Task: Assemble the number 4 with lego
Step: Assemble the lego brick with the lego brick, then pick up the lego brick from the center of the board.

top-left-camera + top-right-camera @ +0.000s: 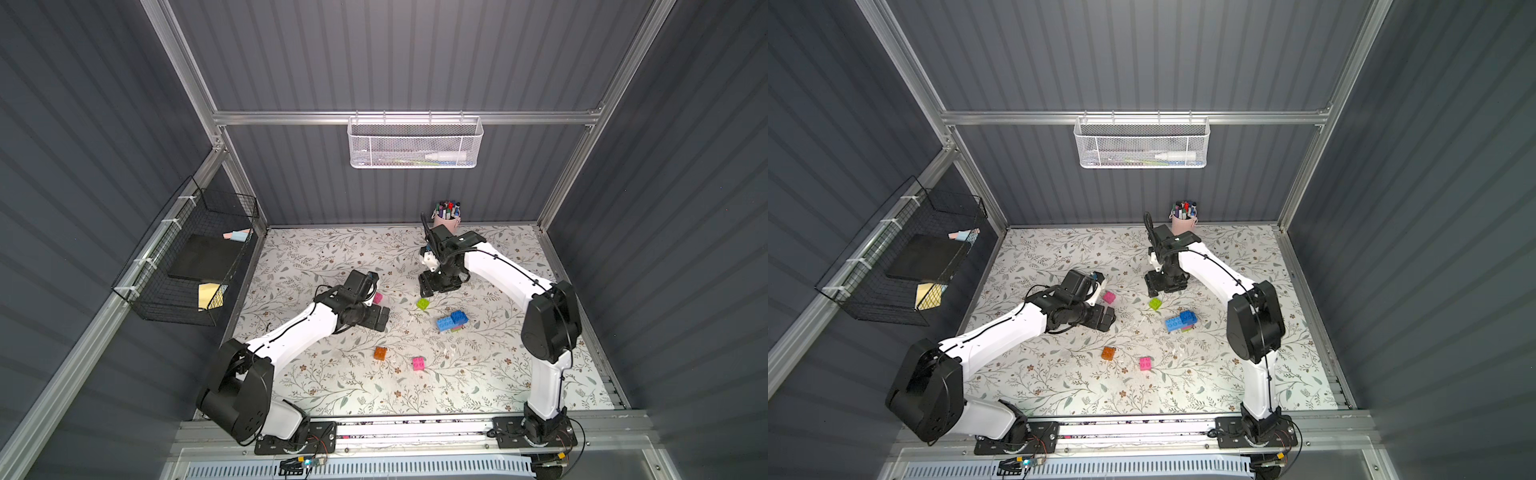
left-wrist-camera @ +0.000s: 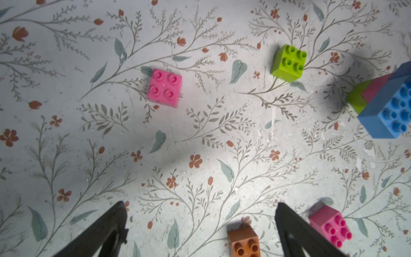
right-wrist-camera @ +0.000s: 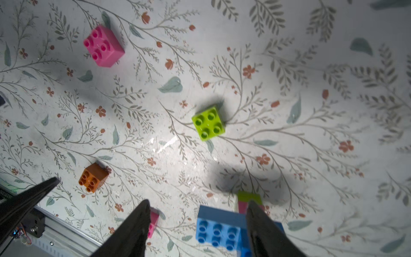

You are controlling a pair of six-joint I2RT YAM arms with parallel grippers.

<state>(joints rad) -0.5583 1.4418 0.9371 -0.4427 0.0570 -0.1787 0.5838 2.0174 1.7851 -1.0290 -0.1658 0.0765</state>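
the number 4 (image 1: 452,322) is only part built: a blue-topped stack over pink and green layers, lying right of centre in both top views on the table (image 1: 332,390). four pieces of lego lie loose around it. a lime green brick (image 1: 423,304) is just up and left of the stack, and a pink brick (image 1: 377,297) is at mid-frame beside the left arm's wrist. an orange brick (image 1: 380,353) and a second pink brick (image 1: 418,363) lie lower in the frame.

the right end effector (image 1: 440,286) points down just above the lime green brick in the frame, jaws partly spread and empty. the left end effector (image 2: 200,204) is spread wide and holds nothing.

this reads as the gap between placements, with the next brick to be fetched. the lime green brick looks the nearest choice. the right arm would need to drop over it, square its jaws to two flat sides and close. it would then seat the brick on the stack's studs without shoving the stack.
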